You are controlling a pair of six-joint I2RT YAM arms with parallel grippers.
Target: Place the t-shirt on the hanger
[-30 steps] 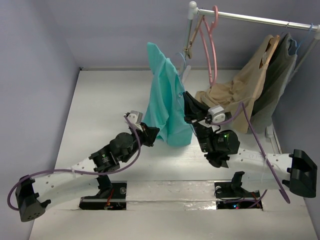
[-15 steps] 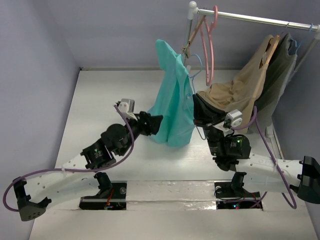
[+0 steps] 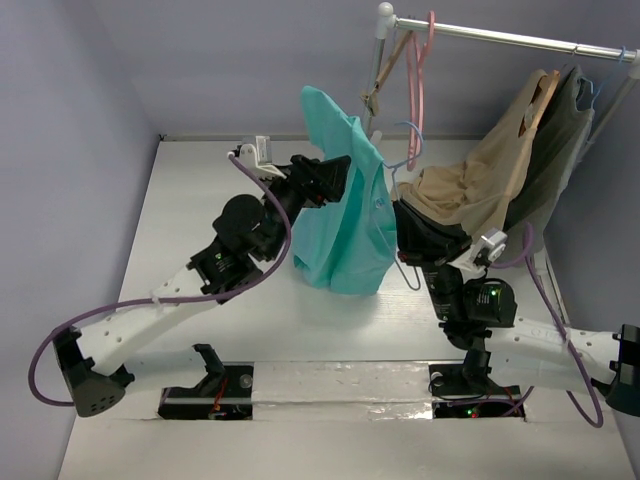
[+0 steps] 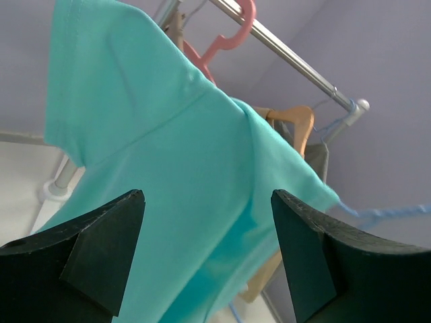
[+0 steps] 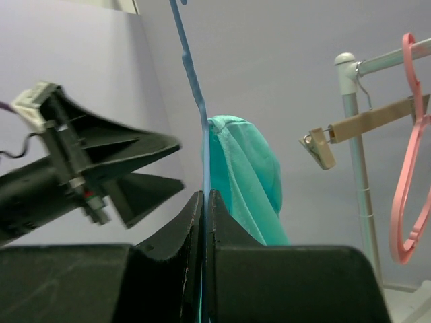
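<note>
The teal t-shirt hangs draped over the light-blue hanger above the table; its hem reaches down near the surface. My right gripper is at the shirt's right edge, shut on the hanger's thin wire. The shirt shows just behind that wire. My left gripper stands open at the shirt's upper left, near the shoulder. In the left wrist view the shirt fills the space beyond the wide jaws of the left gripper, with nothing pinched between them.
A metal rail crosses the back right. On it hang a pink hanger, a wooden hanger with a clip, a tan garment and a dark grey-green garment. Purple walls close in the white table.
My left gripper has opened, let go of the shirt's lower edge and risen toward its shoulder. The right arm has shifted a little right with the hanger.
</note>
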